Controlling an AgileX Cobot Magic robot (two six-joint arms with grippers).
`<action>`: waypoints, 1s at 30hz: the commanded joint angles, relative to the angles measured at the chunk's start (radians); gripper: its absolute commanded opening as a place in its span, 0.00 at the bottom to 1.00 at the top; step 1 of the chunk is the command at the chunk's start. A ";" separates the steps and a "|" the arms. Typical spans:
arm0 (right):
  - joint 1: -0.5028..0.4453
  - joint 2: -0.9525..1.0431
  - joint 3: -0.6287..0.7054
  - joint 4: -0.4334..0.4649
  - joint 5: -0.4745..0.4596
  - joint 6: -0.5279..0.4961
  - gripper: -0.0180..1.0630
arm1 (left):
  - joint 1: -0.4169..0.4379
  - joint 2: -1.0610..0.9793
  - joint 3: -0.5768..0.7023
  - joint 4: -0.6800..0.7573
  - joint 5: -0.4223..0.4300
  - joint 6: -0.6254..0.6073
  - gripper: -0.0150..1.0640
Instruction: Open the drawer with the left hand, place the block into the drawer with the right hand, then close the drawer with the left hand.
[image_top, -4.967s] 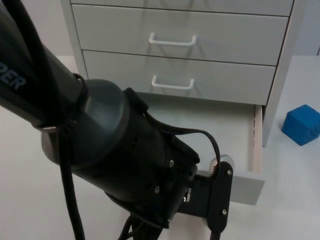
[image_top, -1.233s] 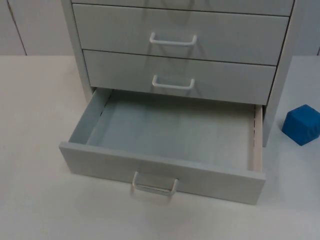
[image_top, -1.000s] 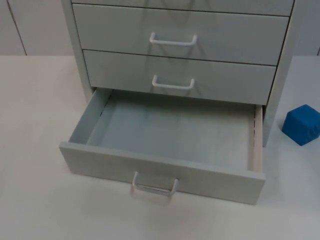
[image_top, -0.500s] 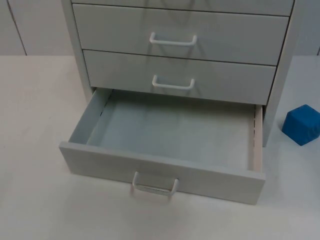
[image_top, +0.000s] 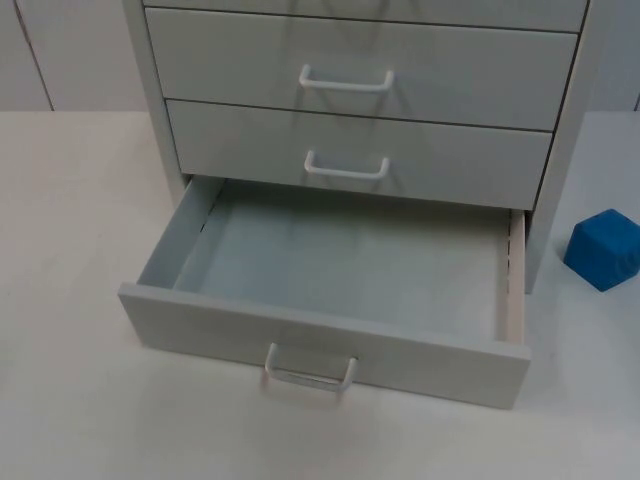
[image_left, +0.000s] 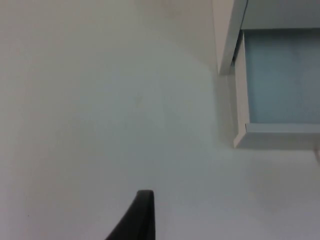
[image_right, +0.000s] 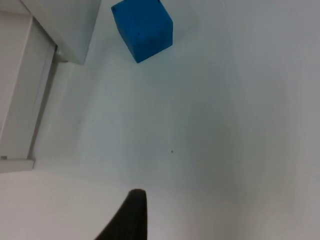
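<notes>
The drawer (image_top: 330, 290) stands pulled out and bare, ready for the block (image_top: 605, 249) resting on the table (image_top: 70, 250) right of the cabinet (image_top: 360, 80), while how far either gripper is open cannot be told.

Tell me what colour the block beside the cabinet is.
Blue; the block shows best in the right wrist view.

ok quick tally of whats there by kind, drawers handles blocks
drawers: 3 with handles showing, bottom drawer pulled open and bare inside, the two above it shut; a strip of a fourth front sits above
handles: 3, white, one per drawer
blue block: 1, on the table right of the cabinet
total: 7
</notes>
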 joint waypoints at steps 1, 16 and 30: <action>-0.004 0.027 -0.041 0.000 0.007 -0.012 0.99 | 0.004 -0.007 0.004 0.004 -0.006 -0.001 0.99; -0.004 0.532 -0.286 -0.005 -0.067 -0.189 0.99 | 0.004 -0.006 0.004 0.028 -0.008 0.003 0.99; 0.021 0.937 -0.501 0.228 -0.214 -0.555 0.99 | 0.004 -0.006 0.004 0.054 -0.023 0.003 0.99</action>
